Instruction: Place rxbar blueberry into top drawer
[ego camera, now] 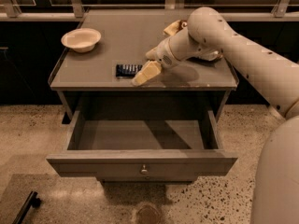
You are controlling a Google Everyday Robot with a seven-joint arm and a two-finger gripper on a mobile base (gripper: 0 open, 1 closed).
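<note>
Speckled stone floor below, dark windows behind, and in the middle we have a grey cabinet (196, 80) with its top drawer (140, 160) standing wide open toward us, the little knob (144, 170) facing front and nothing visible inside. So the opening is already taken care of. Up on the cabinet top lies the blue snack bar (126, 70), flat, near the front edge and left of centre, so not in the drawer yet. The gripper (145, 73) is down at the bar's right end, its pale tip touching or just beside the wrapper (we cannot tell which, nor whether the gripper is spread or closed from this angle). The arm (243, 55) reaches in from the right, in front of a crumpled bag (172, 28) at the back, and a white bowl (81, 39) sits well apart at the back left corner. What's left, as we read it: get a firm hold on the bar, raise it, carry it forward past the front edge, lower it into the open drawer and let go. Early days, we'd say, with the grasp unconfirmed.
</note>
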